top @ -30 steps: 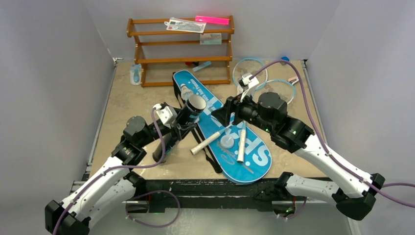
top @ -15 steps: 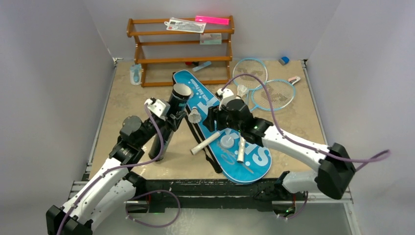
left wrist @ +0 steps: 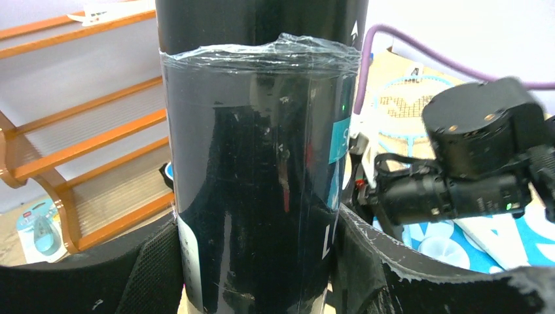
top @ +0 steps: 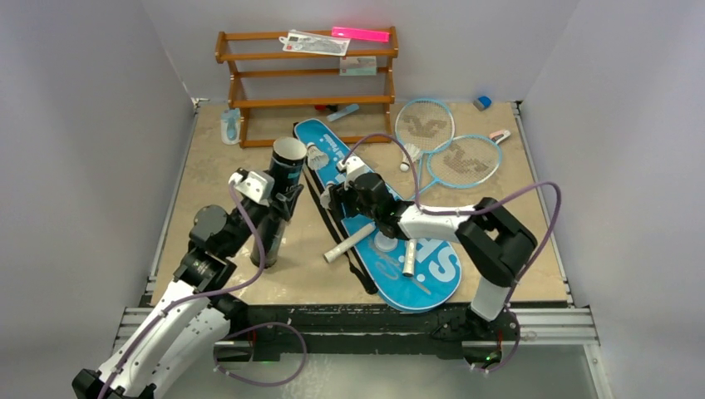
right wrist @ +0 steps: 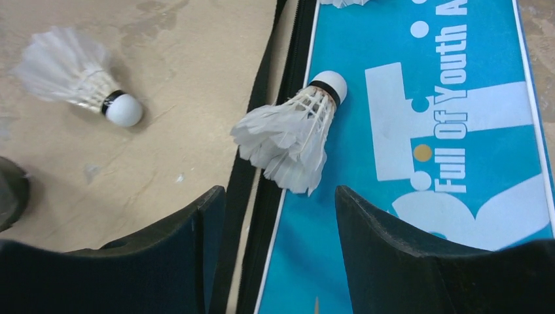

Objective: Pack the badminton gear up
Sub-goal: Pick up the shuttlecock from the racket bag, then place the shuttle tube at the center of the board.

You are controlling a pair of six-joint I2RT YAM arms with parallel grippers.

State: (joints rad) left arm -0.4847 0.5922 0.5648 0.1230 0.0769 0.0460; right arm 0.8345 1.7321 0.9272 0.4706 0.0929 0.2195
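Observation:
The long black tube stands upright left of the bag, mouth open upward, with my left gripper shut on its middle; it fills the left wrist view. The blue bag lies diagonally on the table. My right gripper is open, low over the bag's left edge. Just ahead of its fingers a white shuttlecock lies on the bag; another shuttlecock lies on the table. Two rackets lie at back right, handles on the bag.
A brown wooden rack stands at the back with small packets and a pink item on it. A white round lid rests on the bag. A further shuttlecock sits by the rackets. Small blue and pink bits lie far right.
The right arm came down from above the middle of the bag to low over its left edge. The left arm drew the tube left and stood it from tilted to upright.

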